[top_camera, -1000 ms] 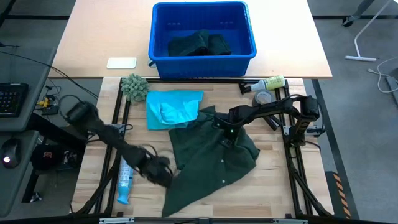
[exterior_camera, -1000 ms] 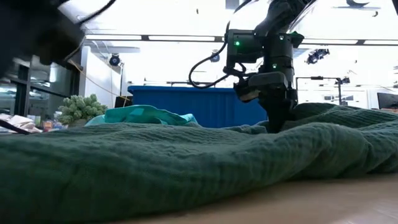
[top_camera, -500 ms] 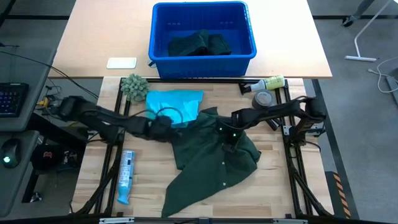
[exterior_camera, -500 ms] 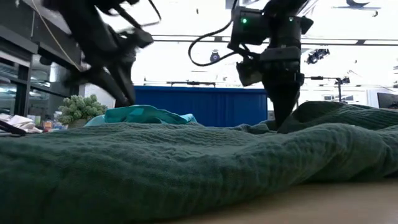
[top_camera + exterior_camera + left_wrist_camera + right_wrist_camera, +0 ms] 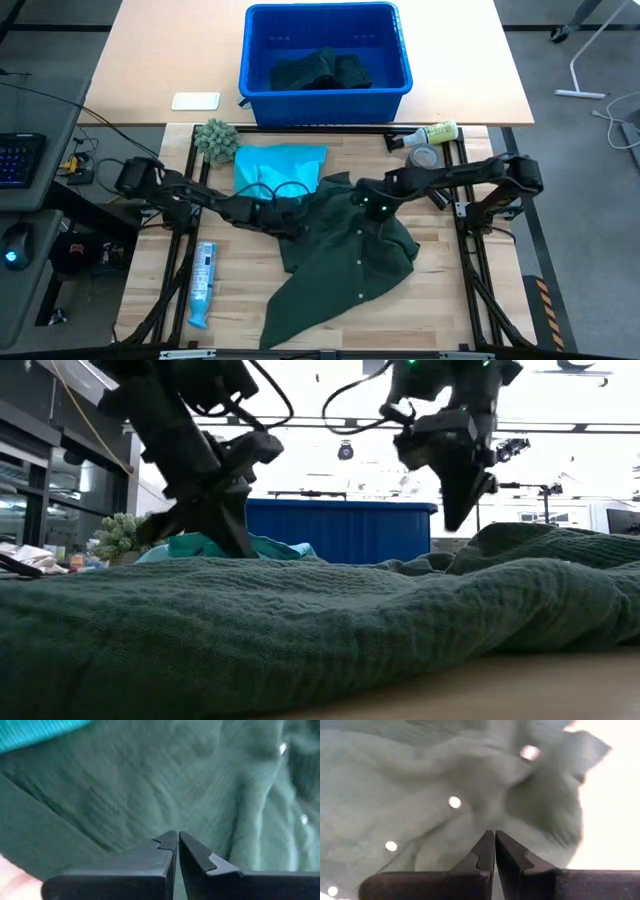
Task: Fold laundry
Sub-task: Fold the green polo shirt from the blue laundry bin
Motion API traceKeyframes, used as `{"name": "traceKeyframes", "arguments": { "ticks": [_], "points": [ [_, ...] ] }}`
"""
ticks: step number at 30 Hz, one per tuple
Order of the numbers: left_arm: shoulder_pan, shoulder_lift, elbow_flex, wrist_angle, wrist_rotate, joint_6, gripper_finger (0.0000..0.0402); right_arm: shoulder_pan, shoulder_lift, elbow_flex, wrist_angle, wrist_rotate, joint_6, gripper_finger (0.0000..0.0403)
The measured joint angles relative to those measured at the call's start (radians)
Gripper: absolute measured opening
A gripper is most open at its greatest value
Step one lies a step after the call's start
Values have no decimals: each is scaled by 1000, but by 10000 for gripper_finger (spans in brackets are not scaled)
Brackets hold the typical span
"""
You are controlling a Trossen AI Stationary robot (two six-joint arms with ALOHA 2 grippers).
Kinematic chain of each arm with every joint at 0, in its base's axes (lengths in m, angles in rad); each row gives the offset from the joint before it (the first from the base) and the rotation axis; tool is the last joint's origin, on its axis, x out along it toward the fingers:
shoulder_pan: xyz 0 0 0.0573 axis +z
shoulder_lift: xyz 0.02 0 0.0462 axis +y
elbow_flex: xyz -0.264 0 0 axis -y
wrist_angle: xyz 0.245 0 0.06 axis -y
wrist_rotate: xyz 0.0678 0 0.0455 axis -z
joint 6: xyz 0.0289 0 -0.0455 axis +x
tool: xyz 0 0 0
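Both pincers closed — left pincer [image 5: 292, 215], right pincer [image 5: 372, 203] — over green shirt [image 5: 345, 260].

tube [image 5: 201, 285] beside shirt [image 5: 345, 260]; front-right tabletop [image 5: 440, 300] bare.

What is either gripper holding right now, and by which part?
Nothing visible. Right gripper is shut, clear above the green shirt. Left gripper is shut at the shirt's left edge, no cloth seen between its fingers.

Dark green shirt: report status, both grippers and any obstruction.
Left gripper shut, down at the dark green shirt near its turquoise-side edge. Right gripper shut, empty, just above the shirt's top. Shirt spread out, unfolded. Turquoise garment partly over it.
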Motion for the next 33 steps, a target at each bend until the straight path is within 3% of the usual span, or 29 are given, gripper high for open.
{"name": "traceKeyframes", "arguments": {
  "ticks": [8,15,22,27,33],
  "points": [
    [-41,84,0,-26,97,90,0,96,-146,-2,-197,71,225,0],
    [-143,76,-11,-262,118,183,0,247,-158,-37,-229,125,425,0],
    [-201,12,-36,-399,160,338,0,317,-157,-89,-215,128,566,0],
    [-177,-49,-44,-484,156,339,0,276,-157,-107,-122,142,487,0],
    [-133,-123,-40,-466,146,338,0,95,-155,-107,22,76,184,0]
  ]
}}
